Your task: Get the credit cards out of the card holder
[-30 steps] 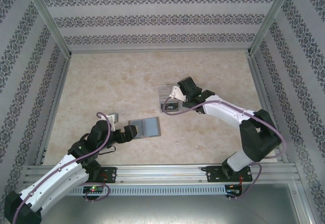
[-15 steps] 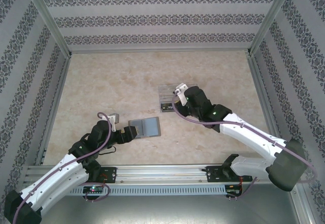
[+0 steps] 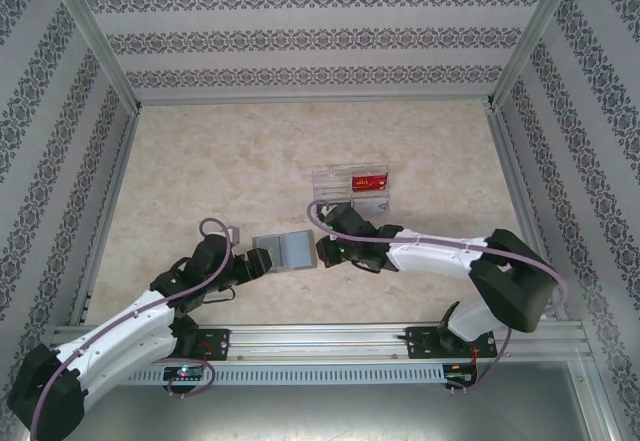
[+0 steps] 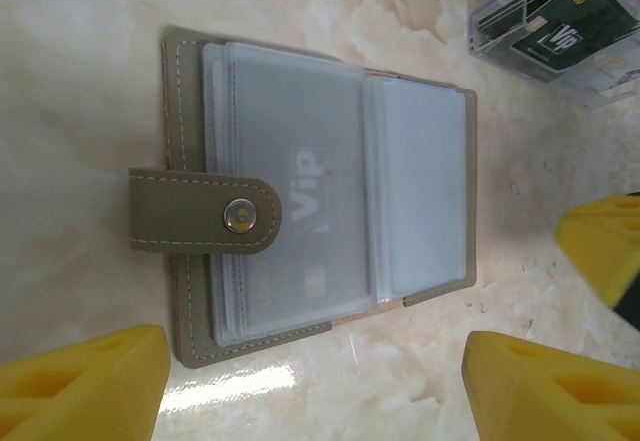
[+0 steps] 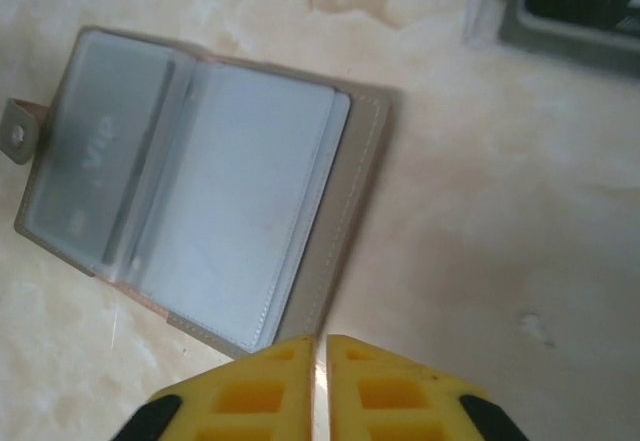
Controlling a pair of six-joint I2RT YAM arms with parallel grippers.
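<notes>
Checking progress against the card holder (image 3: 285, 251): it lies flat and unfolded on the table (image 3: 220, 161) near the front edge, between the two grippers, with its snap tab folded over one panel. We see one light grey card (image 4: 300, 226) with "VIP" lettering inside a clear sleeve on that panel; the sleeve beside it looks empty. The red card (image 3: 368, 181) sits in the clear tray (image 3: 328, 175) further back, and a dark and a whitish card (image 4: 555, 36) stand in that tray too. We judge three of four cards out, one left

Left gripper (image 4: 318, 361): fingers spread wide, just short of the holder's near edge, touching nothing. Right gripper (image 5: 318, 361): fingers pinched to a thin slit, empty, just off the holder's opposite edge, above bare table

Remaining, in our estimate: pin the holder with one arm, slide the grey card out of its sleeve, set it down. The sleeve looks soft and slick, so the card may drag the whole holder along
</notes>
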